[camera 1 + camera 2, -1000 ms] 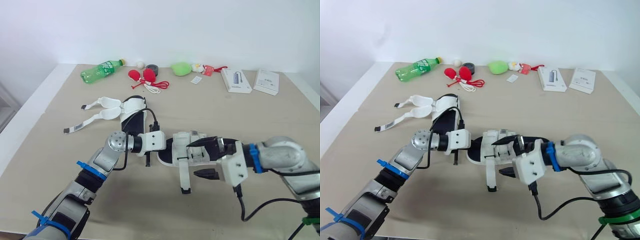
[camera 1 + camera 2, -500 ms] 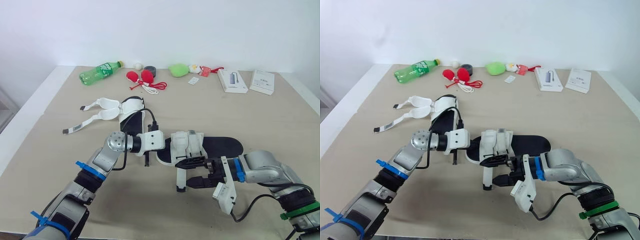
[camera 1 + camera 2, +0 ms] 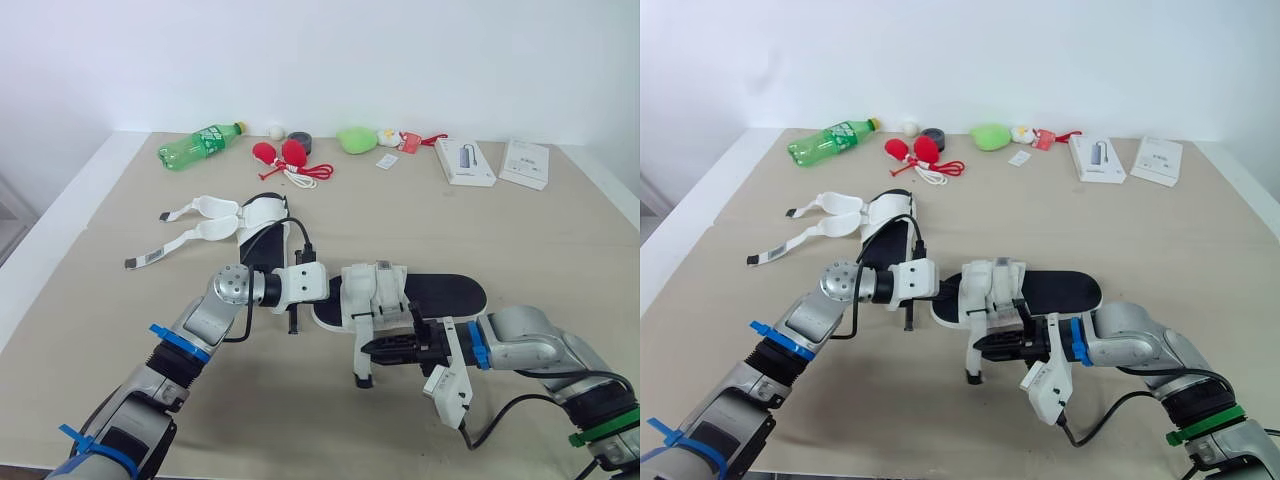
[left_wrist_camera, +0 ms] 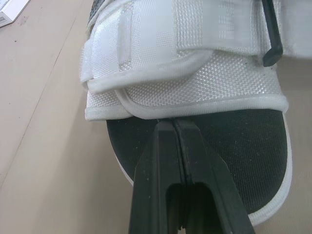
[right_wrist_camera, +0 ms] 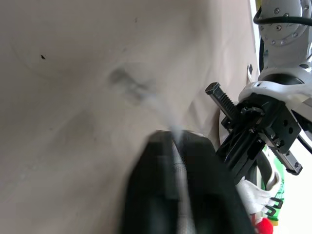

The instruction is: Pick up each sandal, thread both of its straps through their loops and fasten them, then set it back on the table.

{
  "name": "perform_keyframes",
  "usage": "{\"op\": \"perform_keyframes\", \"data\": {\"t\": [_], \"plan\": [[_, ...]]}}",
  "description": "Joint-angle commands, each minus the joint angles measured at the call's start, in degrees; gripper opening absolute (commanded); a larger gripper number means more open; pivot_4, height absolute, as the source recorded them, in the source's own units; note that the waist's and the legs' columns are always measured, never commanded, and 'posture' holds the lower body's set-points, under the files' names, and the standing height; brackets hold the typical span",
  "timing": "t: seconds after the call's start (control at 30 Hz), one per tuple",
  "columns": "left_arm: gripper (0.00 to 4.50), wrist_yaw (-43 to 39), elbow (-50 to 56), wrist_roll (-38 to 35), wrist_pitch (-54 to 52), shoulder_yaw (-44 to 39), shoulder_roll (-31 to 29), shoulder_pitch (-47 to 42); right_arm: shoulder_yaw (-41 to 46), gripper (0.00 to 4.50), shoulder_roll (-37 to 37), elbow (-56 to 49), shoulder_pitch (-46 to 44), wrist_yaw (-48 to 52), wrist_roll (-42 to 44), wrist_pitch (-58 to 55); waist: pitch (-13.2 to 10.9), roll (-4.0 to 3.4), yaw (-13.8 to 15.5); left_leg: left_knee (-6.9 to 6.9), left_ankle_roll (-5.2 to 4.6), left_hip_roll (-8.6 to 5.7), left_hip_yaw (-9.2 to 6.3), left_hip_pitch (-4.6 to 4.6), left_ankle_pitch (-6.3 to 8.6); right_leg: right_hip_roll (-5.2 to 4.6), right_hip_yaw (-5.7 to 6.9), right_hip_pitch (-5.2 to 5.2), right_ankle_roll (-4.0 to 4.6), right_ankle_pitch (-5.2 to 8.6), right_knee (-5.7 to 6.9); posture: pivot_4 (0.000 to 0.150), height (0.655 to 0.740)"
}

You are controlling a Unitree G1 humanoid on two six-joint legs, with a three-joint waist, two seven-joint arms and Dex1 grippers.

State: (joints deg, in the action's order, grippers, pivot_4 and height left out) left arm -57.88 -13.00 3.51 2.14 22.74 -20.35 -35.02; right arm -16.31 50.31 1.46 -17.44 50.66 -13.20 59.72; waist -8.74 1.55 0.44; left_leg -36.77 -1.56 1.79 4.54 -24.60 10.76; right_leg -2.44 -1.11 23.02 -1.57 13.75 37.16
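1. Though lying mid-table (image 3: 560,230), sandal (image 3: 440,293) unfinished: one strap (image 3: 361,365) trailing loose off its near side.
2. Pinched on that strap, right gripper (image 3: 372,348); pressed together on nothing, left gripper (image 4: 173,122), tips at the sole's left end.
3. Judged early: far sandal (image 3: 262,215) untouched, both straps splayed.
4. Long axis across the table, strapped end left, bare end right.

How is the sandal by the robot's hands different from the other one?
The near black-soled, white-strapped sandal has straps folded over its top; on the far black-soled, white-strapped sandal they lie spread loose on the table. The left tool and right tool are at the near sandal; the far sandal lies alone. Both share white straps and black soles.
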Motion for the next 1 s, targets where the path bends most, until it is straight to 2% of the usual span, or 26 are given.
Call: {"op": "perform_keyframes", "data": {"t": [0.03, 0.1, 0.17, 0.3, 0.53, 0.7, 0.87, 1.0], "plan": [[0.0, -1.14, 0.02, 0.86, -0.55, 1.73, -0.15, 0.94, -1.25, 0.06, 1.08, -2.69, 0.46, 0.17, 2.96, -2.42, 0.0, 0.0, 0.0, 0.0, 0.0, 0.0, 0.0, 0.0, 0.0, 0.01, 0.0, 0.0, 0.0, 0.0, 0.0, 0.15, 0.74], [0.0, -1.14, 0.02, 0.88, -0.58, 1.77, -0.13, 0.92, -1.88, 0.06, 1.57, -3.47, 0.96, 0.73, 5.28, -4.23, 0.0, 0.0, 0.0, 0.0, 0.0, 0.0, -0.01, 0.0, 0.0, 0.01, 0.0, 0.0, 0.0, 0.0, 0.0, 0.15, 0.74], [0.0, -1.15, 0.0, 0.88, -0.57, 1.75, -0.15, 0.9, -2.75, 0.06, 2.08, -6.18, 2.37, 2.6, 12.85, -10.89, 0.0, 0.0, 0.0, 0.0, 0.0, 0.0, 0.0, 0.0, 0.0, 0.0, 0.0, -0.01, 0.0, 0.01, 0.0, 0.15, 0.74], [0.0, -1.17, -0.04, 0.94, -0.5, 1.82, -0.14, 0.93, -1.83, 0.06, 1.43, -15.21, 3.9, 4.04, 30.43, -33.04, 0.0, 0.0, 0.01, 0.01, 0.0, 0.04, -0.04, 0.0, 0.0, -0.01, 0.0, -0.03, 0.03, 0.0, 0.02, 0.15, 0.74], [0.0, -1.1, -0.12, 0.96, -0.41, 1.9, -0.02, 0.87, 2.62, 0.06, 0.69, -24.78, 0.85, 2.67, 49.74, -63.63, 0.0, 0.0, 0.02, -0.06, 0.0, 0.08, -0.02, 0.0, 0.0, -0.1, 0.13, -0.02, 0.14, -0.1, 0.04, 0.15, 0.74], [0.0, -0.98, -0.49, 0.95, -0.26, 1.84, 0.17, 0.64, 6.2, 0.06, -1.69, -23.34, -1.48, 1.18, 51.63, -73.35, 0.0, -0.01, 0.04, -0.04, 0.0, 0.08, -0.03, -0.06, 0.0, -0.1, 0.16, 0.04, 0.14, -0.06, 0.03, 0.15, 0.74], [0.0, -0.88, -0.85, 0.99, -0.16, 1.85, 0.44, 0.48, 5.9, 0.06, -3.67, -15.91, -6.88, 1.77, 44.55, -75.72, 0.0, -0.01, 0.05, -0.09, 0.0, 0.06, 0.02, -0.07, 0.0, -0.07, 0.13, 0.09, 0.07, -0.13, 0.04, 0.15, 0.74], [0.0, -0.75, -0.72, 1.03, -0.3, 1.8, 0.59, 0.61, 3.95, 0.06, -4.61, -10.65, -10.51, 2.45, 36.37, -73.32, 0.01, -0.01, 0.09, -0.1, 0.0, 0.02, 0.02, -0.14, 0.0, -0.08, 0.11, 0.14, 0.03, -0.1, 0.04, 0.15, 0.74]]}}
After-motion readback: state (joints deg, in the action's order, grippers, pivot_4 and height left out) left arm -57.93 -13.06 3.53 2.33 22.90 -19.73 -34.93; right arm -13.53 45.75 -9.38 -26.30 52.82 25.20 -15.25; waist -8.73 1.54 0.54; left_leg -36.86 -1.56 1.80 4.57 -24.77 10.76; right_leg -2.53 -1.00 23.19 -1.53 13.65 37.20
